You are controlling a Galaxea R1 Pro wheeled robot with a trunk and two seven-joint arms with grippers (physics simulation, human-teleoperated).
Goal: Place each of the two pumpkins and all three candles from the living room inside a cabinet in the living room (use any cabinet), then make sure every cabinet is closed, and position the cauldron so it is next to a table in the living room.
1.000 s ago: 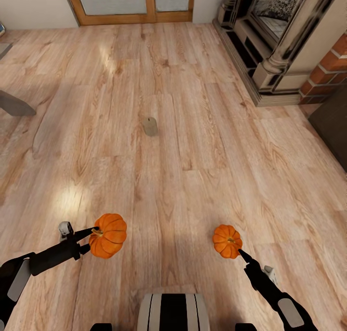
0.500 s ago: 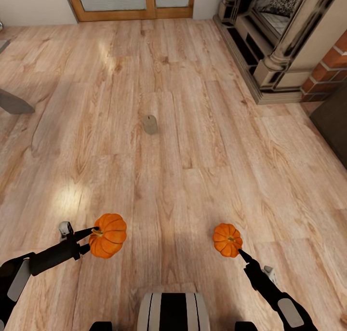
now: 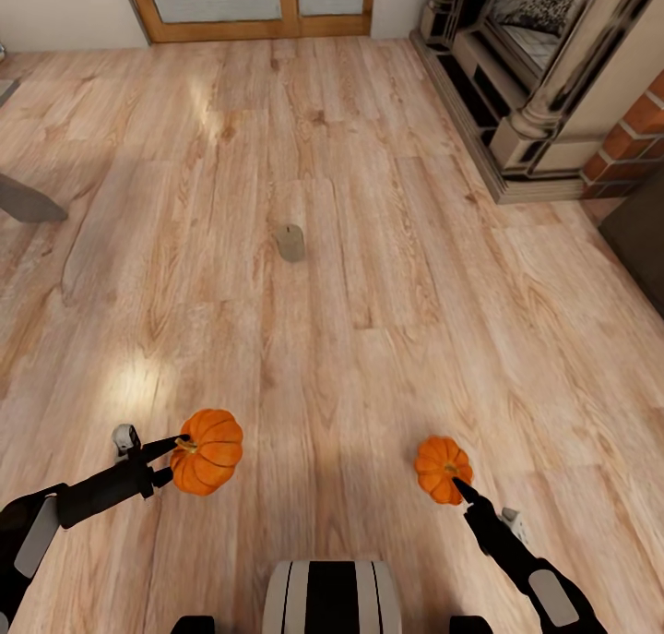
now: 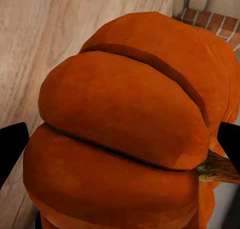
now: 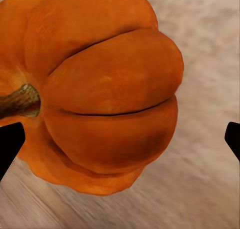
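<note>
The left gripper is clamped on the larger pumpkin; in the left wrist view the dark fingertips are seen on either side of the ribbed orange body, with the stem lying beside one finger. The pumpkin is held above the wooden floor at the near left of the scene.

The right gripper is closed on the smaller pumpkin, which is held at the near right. In the right wrist view the pumpkin sits toward one fingertip, with its stem just beside that finger; contact with the other fingertip cannot be told.

A single beige candle stands upright on the floor, farther off and between the two arms. A fireplace surround with brick beside it occupies the far right. A wood-framed glazed door is set in the far wall. The corner of a dark unit is visible at the right edge.
</note>
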